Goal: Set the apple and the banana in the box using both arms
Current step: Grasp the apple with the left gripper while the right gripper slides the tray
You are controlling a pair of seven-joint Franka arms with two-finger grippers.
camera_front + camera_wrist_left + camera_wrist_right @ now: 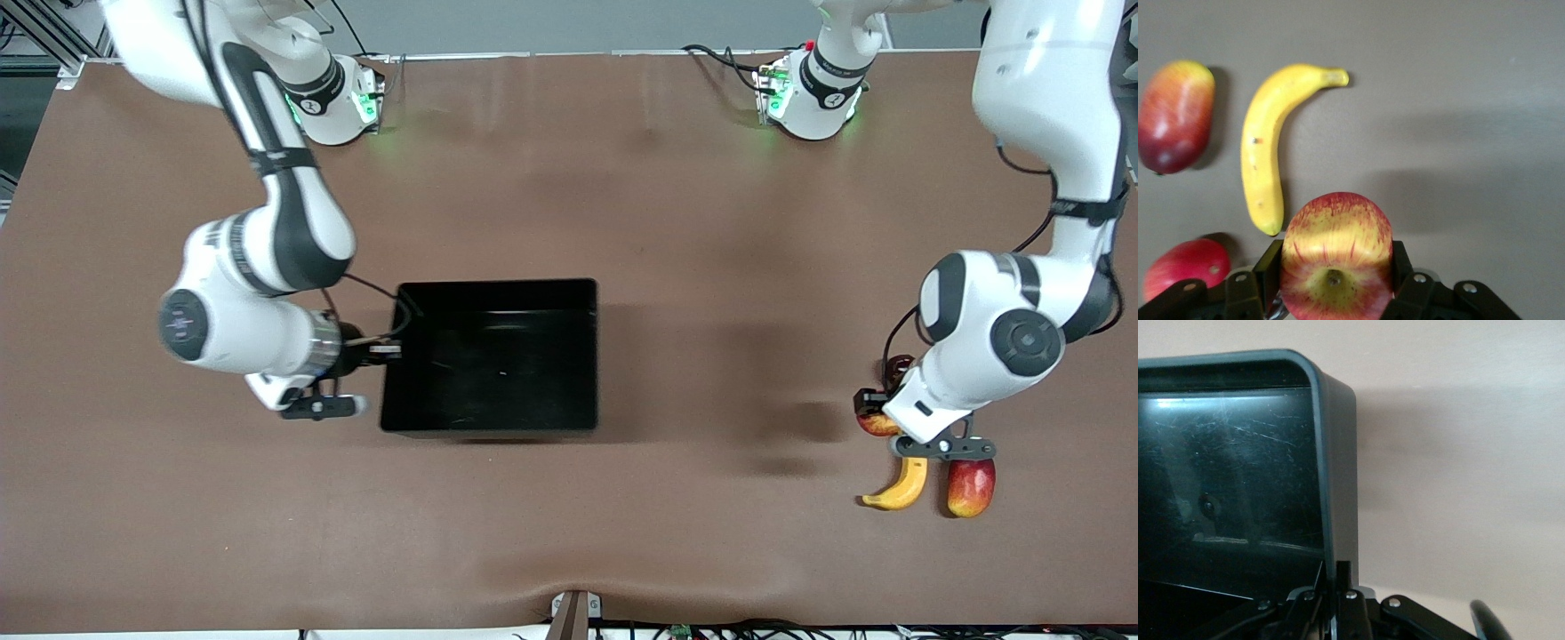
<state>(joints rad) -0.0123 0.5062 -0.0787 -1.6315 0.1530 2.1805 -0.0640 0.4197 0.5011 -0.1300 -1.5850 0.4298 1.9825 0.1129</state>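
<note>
The apple (pixel 1336 260), red with yellow streaks, sits between the fingers of my left gripper (pixel 1336 270), which is shut on it. In the front view this gripper (pixel 871 411) and apple (pixel 878 425) are at the left arm's end of the table. The banana (pixel 900 487) lies just nearer to the front camera; it also shows in the left wrist view (pixel 1265 147). The black box (pixel 489 356) is held up above mid-table. My right gripper (pixel 382 351) is shut on the box's wall (pixel 1335 473) at the right arm's end, one finger inside and one outside (pixel 1338 583).
A red-yellow mango (pixel 971 486) lies beside the banana, toward the left arm's end; it also shows in the left wrist view (pixel 1175 113). A smooth red round fruit (pixel 898 366) sits by the left gripper, partly hidden (pixel 1185 267). The box interior holds nothing.
</note>
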